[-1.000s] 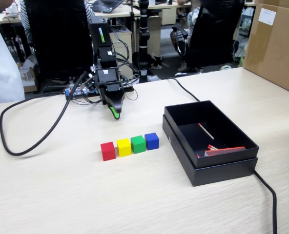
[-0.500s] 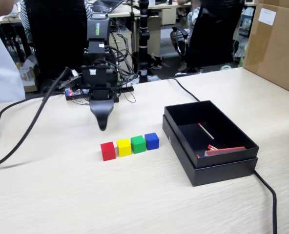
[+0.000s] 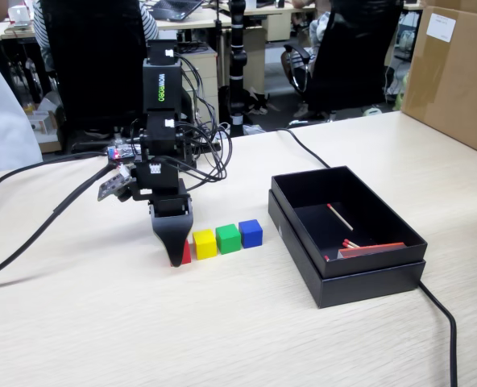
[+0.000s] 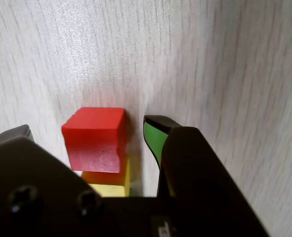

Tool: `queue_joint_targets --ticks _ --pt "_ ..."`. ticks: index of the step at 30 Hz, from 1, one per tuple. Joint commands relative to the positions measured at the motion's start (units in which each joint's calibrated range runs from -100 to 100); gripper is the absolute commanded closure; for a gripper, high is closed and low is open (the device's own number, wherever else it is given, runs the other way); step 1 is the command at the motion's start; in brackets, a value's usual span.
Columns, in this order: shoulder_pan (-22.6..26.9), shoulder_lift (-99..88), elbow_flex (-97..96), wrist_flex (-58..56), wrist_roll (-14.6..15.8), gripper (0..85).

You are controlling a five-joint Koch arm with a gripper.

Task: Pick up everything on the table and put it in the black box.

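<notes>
Four little cubes sit in a row on the pale wood-grain surface point(image 3: 101, 322): a red cube point(image 3: 186, 253), a yellow cube point(image 3: 205, 243), a green cube point(image 3: 228, 238) and a blue cube point(image 3: 250, 232), running left to right in the fixed view, each just beside the next. The black box point(image 3: 367, 270) is off to the right of them, near but not touching, and it already has a few matchsticks point(image 3: 340, 217) and what looks like a red-edged matchbox point(image 3: 371, 250) inside.

The arm is bent down over the left end of the row, and the pincer point(image 3: 176, 256) has its tip right at the red cube, down at the surface. From that side only one dark jaw really shows, mostly hiding the red one.

The wrist view is way clearer: the pincer point(image 4: 89, 129) is spread open with the red cube point(image 4: 94, 138) sitting between the jaws. The right jaw stands just beside the cube with a thin gap, the left jaw is further off, so nothing is gripped. The yellow cube point(image 4: 109, 186) peeks out right behind the red one.

A black cable point(image 3: 29, 234) trails across the surface on the left.
</notes>
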Motion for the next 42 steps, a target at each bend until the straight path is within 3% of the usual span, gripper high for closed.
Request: queue_joint_targets --ticks 1,7,12,22,25,28,31,32,35,42 --pt "0.4 1.4 3.5 -0.1 -0.1 41.1" --pt "0.3 2.9 5.4 -0.1 -0.2 58.0" --pt "-0.2 2.9 7.0 -0.1 -0.3 82.5" --pt "-2.1 -20.7 1.9 -3.0 -1.2 83.0" --pt "1.3 -30.8 1.6 -4.5 -0.2 83.0" --pt "8.7 -36.5 4.1 -6.1 3.0 83.0" --pt "14.2 -34.7 9.5 -6.2 5.6 82.9" --pt "18.3 -27.8 17.5 -6.1 7.9 82.9" --pt "21.3 -16.9 27.8 -9.0 10.4 82.9" --pt "24.2 1.9 38.5 -10.6 12.7 82.7"
